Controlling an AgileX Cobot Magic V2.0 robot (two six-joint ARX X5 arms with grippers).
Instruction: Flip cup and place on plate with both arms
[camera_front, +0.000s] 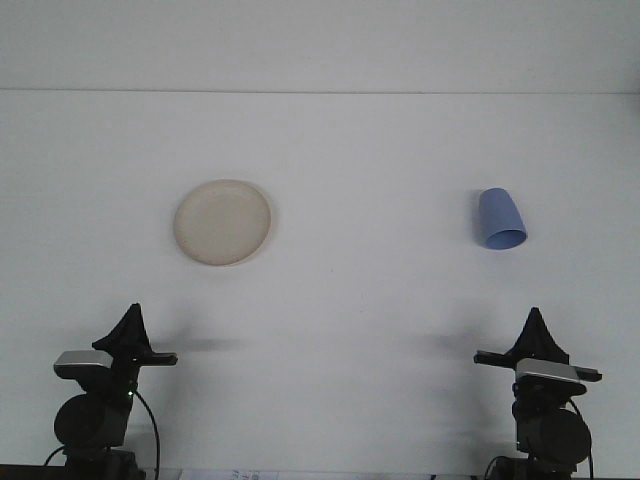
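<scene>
Grippers are sitting nearest the camera, low at the bottom edge of the front view; the left gripper (129, 318) is resting at the lower left, its dark fingers coming together into a single point aimed away over the table, so they are reading as closed on nothing; the right gripper (535, 323) is mirroring it at the lower right, its fingers likewise meeting in one narrow tip with nothing between them. Each is casting a faint shadow toward the middle of the white table (360, 330). Farther out, the cream plate (223, 222) is lying flat on the left half of the table, roughly ahead of the left gripper and well apart from it; nothing is sitting on it. On the right half, at about the same depth, the blue cup (500, 220) is lying on its side, its open mouth facing toward the camera and slightly right; it is well apart from the plate and from both grippers. Beyond them the table is meeting a pale wall (320, 45).
</scene>
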